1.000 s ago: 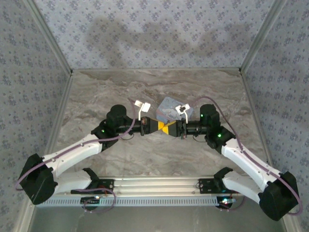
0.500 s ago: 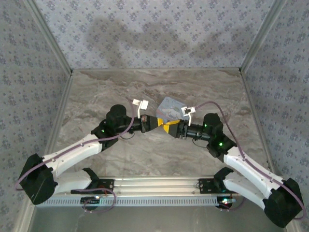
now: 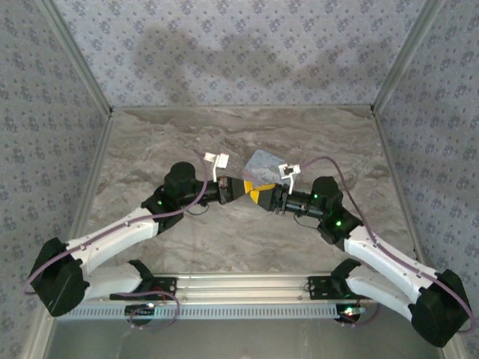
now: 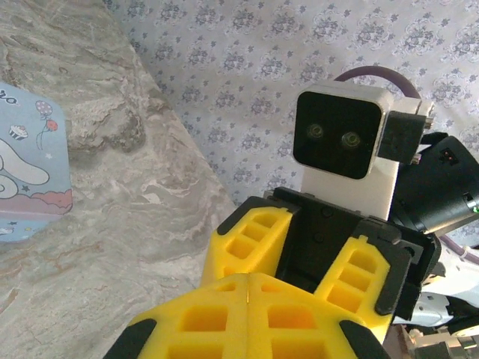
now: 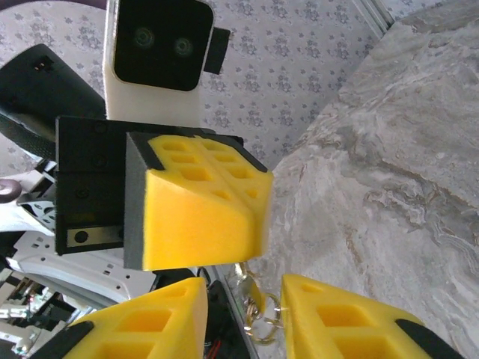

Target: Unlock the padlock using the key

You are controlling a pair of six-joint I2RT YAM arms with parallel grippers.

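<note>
"Key (image 5: 253, 299), where is it?"
"Small metal piece with rings (image 5: 262, 323), poking out beside the tip of the left claw (image 5: 254, 213), whose fingers are pressed together, over the table (image 5: 389, 149)."
"And the right claw (image 5: 245, 290)?"
"Fingers partly apart, tip to tip with the left; the key lies in their gap, lengthwise along them. Padlock: can't make it out."

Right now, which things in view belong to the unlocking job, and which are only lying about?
Belonging to the job: left gripper, shut; right gripper, open; small metal rings hanging below the left gripper's tips, probably the key's ring. What the shut tips pinch is hidden.
Only lying about: nothing I can see. Probably part of the job too: blue cartoon-printed tin, on the marble-patterned table.
</note>
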